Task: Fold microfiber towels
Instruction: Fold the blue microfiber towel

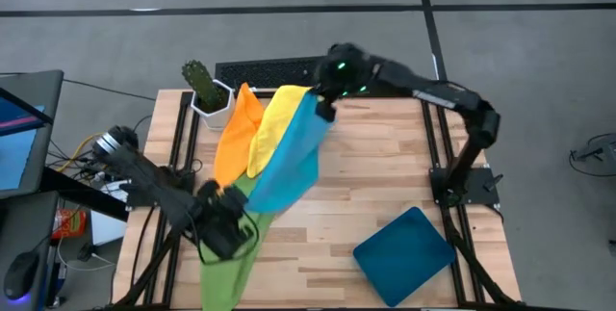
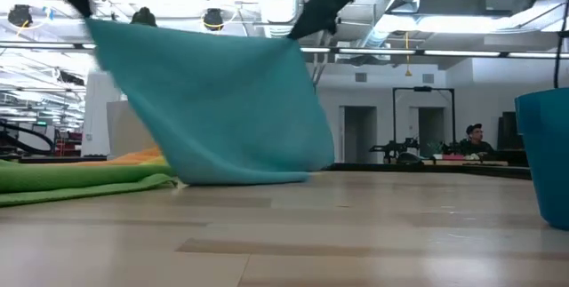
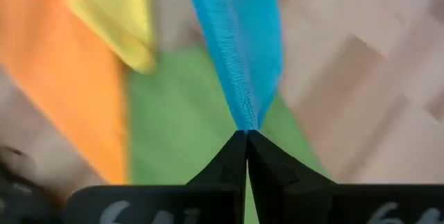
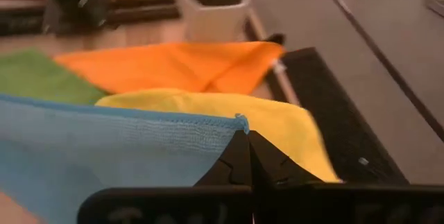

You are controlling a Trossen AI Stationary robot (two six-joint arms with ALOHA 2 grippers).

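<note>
You have the light blue towel [image 1: 289, 162] pinched at two corners and hanging between the arms, so the fold depends on keeping that top edge taut and level. Move both arms together; if one leads, the cloth will skew and the corners won't meet. Judging by how it hangs, the lower edge drags on the table [image 1: 385, 157] near the middle, so lift a touch before you carry it clear of the pile, or it may pull the other towels along. Lay it flat on the bare wood toward 3 o'clock, away from the teal tray [image 1: 404, 246] at 5 o'clock, before you bring corner to corner.

The left gripper [image 3: 246, 135] sits at about 8 o'clock, well above the table's left part, its fingers pressed together on a blue corner with the cloth running straight out from the tips. The right gripper [image 4: 248, 135] is at 12 o'clock near the far edge, arm reaching across from the right, its fingers clamped on the opposite hemmed corner and held high.

The orange towel [image 1: 236, 133] and yellow towel [image 1: 274, 118] lie around 11 o'clock beside the potted cactus [image 1: 204, 88]. The green towel [image 1: 231, 253] lies under the left gripper and droops over the near edge at 7 o'clock
</note>
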